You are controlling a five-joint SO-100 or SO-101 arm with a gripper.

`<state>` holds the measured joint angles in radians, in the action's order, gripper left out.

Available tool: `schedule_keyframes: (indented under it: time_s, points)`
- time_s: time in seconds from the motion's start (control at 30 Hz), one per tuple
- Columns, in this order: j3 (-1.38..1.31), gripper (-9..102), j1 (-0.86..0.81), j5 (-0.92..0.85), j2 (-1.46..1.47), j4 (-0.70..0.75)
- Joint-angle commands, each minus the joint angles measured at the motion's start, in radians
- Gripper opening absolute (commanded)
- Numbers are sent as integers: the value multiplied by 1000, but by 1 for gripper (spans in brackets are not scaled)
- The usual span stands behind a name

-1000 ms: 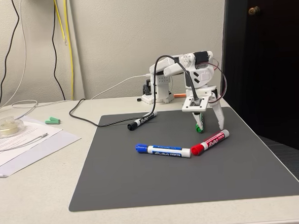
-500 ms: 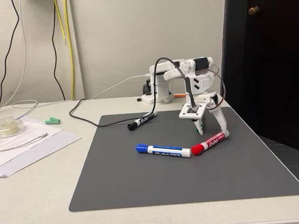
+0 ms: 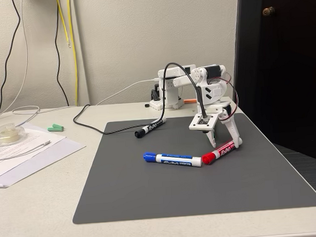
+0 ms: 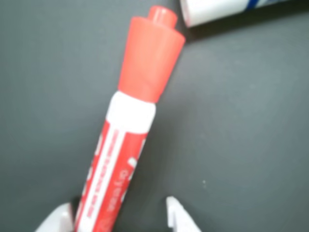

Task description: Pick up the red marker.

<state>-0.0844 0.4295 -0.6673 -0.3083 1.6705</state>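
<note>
Straddling the red marker (image 3: 220,151) near its barrel end, with gripper (image 3: 224,142) spread apart and not yet clamped, one fingertip (image 4: 179,218) clear at the 5 o'clock side in the wrist view, the other (image 4: 57,221) touching or nearly touching the barrel at 7 o'clock. Lying flat on the grey mat (image 3: 152,194), red cap pointing toward 12 o'clock in the wrist view, almost meeting the blue marker (image 3: 171,158). Resting well apart at 10 o'clock on the mat in the fixed view, the black marker (image 3: 149,128).
</note>
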Motion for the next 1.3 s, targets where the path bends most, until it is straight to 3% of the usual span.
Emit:
schedule_keyframes:
  time_s: [0.0, 0.5, 1.27]
  points:
    - [-31, 26, -14, -9, -6, -6]
    - [-146, 14, -38, -37, 43, 46]
    - [-147, 9, -41, -35, 20, 61]
